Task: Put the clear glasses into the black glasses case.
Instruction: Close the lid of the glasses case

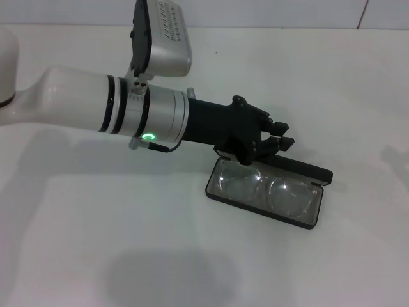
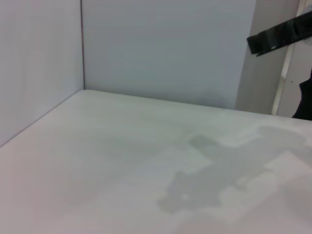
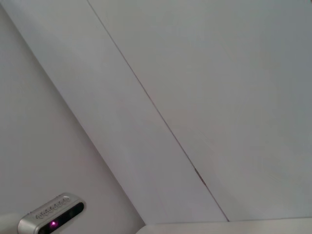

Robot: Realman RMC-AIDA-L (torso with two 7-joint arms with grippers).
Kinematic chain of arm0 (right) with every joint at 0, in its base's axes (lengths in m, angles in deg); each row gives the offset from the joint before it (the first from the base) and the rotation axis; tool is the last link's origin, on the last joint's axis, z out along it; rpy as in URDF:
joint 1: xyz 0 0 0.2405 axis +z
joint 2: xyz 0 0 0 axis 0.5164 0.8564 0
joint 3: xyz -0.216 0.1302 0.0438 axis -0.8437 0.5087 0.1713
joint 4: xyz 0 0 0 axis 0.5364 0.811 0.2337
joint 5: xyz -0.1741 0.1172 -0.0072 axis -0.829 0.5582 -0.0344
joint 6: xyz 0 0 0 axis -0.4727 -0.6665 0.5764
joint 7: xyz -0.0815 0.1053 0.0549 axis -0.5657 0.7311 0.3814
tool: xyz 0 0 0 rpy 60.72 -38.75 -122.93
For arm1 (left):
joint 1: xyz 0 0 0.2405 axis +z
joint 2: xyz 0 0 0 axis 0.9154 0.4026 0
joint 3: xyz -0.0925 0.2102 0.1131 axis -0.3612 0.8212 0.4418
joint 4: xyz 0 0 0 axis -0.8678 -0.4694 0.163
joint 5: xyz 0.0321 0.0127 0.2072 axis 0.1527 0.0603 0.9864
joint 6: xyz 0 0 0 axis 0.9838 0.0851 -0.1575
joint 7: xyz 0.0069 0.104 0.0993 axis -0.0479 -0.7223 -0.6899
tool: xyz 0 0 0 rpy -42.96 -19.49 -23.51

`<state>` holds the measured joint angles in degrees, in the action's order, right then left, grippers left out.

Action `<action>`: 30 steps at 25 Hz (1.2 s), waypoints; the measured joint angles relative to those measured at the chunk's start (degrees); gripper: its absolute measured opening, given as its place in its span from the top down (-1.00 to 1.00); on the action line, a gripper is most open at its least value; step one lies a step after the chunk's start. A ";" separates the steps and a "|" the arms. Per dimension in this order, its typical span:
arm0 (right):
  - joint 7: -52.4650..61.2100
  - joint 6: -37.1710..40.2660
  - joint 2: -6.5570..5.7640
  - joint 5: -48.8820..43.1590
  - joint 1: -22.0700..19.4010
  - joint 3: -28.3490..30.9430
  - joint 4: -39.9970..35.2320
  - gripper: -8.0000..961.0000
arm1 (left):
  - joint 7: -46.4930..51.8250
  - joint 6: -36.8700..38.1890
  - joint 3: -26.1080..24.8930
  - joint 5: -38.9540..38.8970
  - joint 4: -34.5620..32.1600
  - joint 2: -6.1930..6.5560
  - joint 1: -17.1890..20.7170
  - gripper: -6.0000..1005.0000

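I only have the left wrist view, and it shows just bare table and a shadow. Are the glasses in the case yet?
Observer: Yes. In the head view the clear glasses lie inside the open black glasses case.
Operator: Where is my left gripper?
Observer: The left gripper is over the case's far edge, just beyond the glasses.
Operator: Is the lid closed at all?
Observer: No. The lid is open, standing up on the far side of the case.
Operator: And the right arm?
Observer: It is absent from the head view, and its wrist camera shows mostly wall.
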<state>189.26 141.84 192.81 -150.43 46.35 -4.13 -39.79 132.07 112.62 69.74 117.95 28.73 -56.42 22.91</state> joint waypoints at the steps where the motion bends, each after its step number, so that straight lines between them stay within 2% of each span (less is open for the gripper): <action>1: 0.00 -0.02 0.00 0.00 0.07 0.01 0.01 0.64 | -0.03 -0.63 0.37 -0.11 0.22 -0.03 -0.04 0.50; 15: -1.24 -1.17 -0.34 -0.10 0.64 0.10 2.73 0.61 | -2.86 -2.82 2.22 -3.01 4.63 -0.12 -0.26 0.50; 30: -1.27 0.15 -0.03 -0.03 0.48 0.10 3.25 0.58 | -2.68 -2.78 4.31 -3.19 5.48 -0.21 0.31 0.50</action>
<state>187.99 141.99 192.77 -150.45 46.82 -4.03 -36.54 129.39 109.84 74.05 114.76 34.21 -56.63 23.22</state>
